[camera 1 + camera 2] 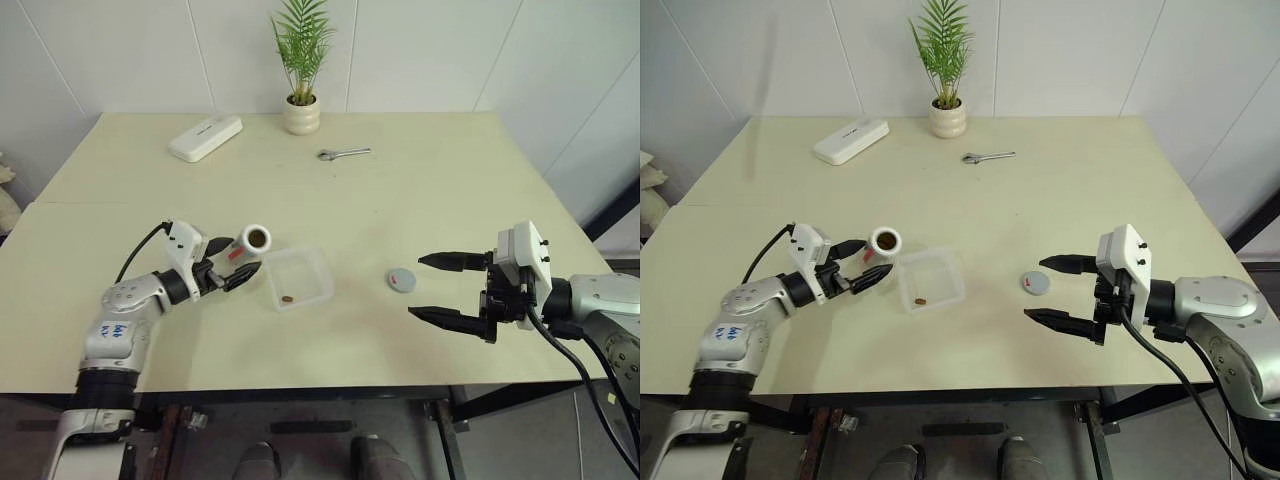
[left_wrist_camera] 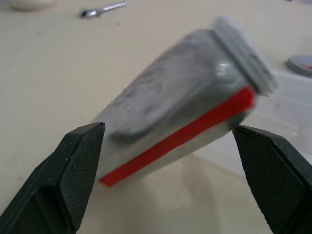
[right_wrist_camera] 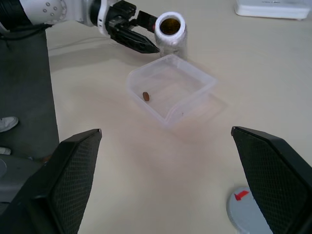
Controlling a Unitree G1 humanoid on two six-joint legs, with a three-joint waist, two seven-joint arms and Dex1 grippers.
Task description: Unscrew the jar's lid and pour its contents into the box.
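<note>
Jar [image 1: 248, 245] tilted between spread left claw [image 1: 236, 268] fingers, released, right claw [image 1: 432, 287] level, spread, empty

My head pair looks down and forward over the table [image 1: 420, 200], left wrist camera close on the jar [image 2: 185, 112], right wrist camera farther back, sharing the box [image 3: 170, 90].
</note>
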